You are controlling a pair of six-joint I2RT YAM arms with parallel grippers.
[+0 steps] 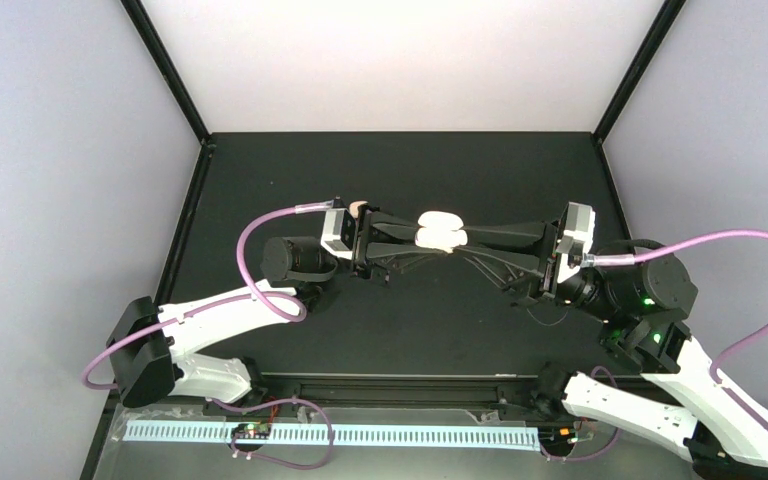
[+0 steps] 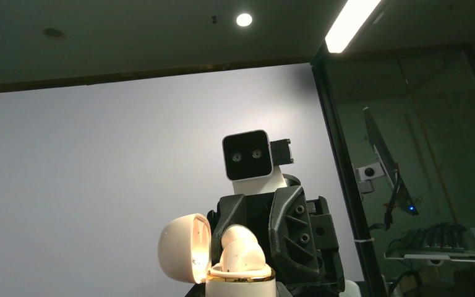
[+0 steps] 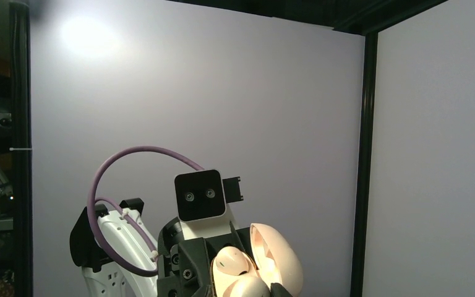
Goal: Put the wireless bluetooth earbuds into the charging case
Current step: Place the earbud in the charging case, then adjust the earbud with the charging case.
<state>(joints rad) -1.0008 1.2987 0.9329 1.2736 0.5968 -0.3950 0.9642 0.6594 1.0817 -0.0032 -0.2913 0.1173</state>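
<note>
Above table (image 1: pixel 260 180) | left tool (image 1: pixel 422 236) clenched on charging case (image 2: pixel 241 286), earbud (image 2: pixel 241 250) atop | right tool (image 1: pixel 462 238) unclear

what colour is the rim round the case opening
Gold; the case rim shows best in the left wrist view.

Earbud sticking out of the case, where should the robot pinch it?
Probably the rounded top of the earbud, the only part standing above the rim of the charging case. Come in toward the case's open mouth, from the side away from the raised lid, which blocks the other side.
</note>
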